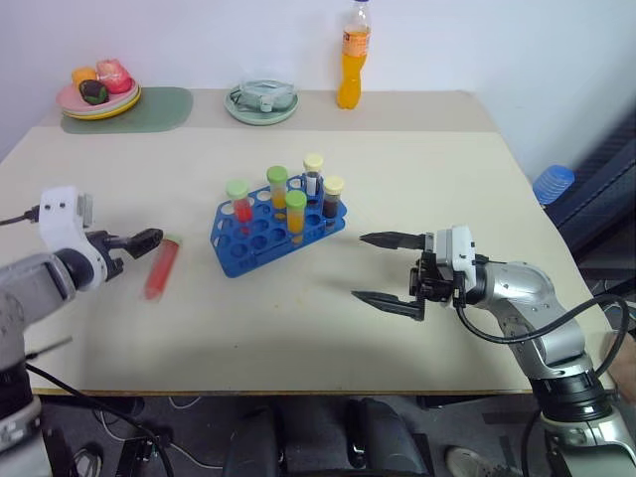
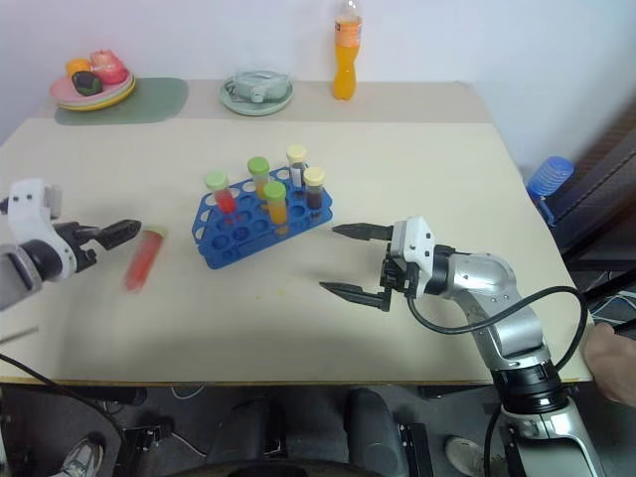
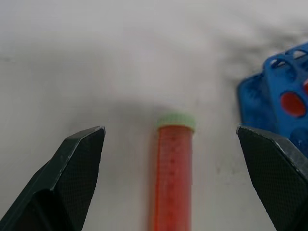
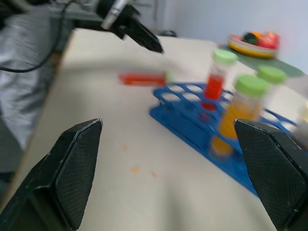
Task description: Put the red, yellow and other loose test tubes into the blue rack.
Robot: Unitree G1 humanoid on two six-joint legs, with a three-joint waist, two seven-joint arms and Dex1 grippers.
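Observation:
The blue rack (image 1: 260, 240) stands mid-table and holds several capped tubes, among them a red one (image 1: 239, 205) and an orange one (image 1: 296, 216). One loose red test tube (image 1: 161, 266) with a green cap lies flat on the table left of the rack. My left gripper (image 1: 139, 241) hovers open just left of that tube. In the left wrist view the tube (image 3: 173, 178) lies between and ahead of the spread fingers, untouched. My right gripper (image 1: 360, 266) is open and empty to the right of the rack, pointing toward it. No yellow loose tube is in view.
An orange drink bottle (image 1: 350, 62) stands at the table's back edge, beside a pale green dish (image 1: 261, 103). A plate of fruit (image 1: 98, 96) sits on a green mat (image 1: 159, 109) at the back left. A blue-capped bottle (image 1: 554, 184) is beyond the table's right edge.

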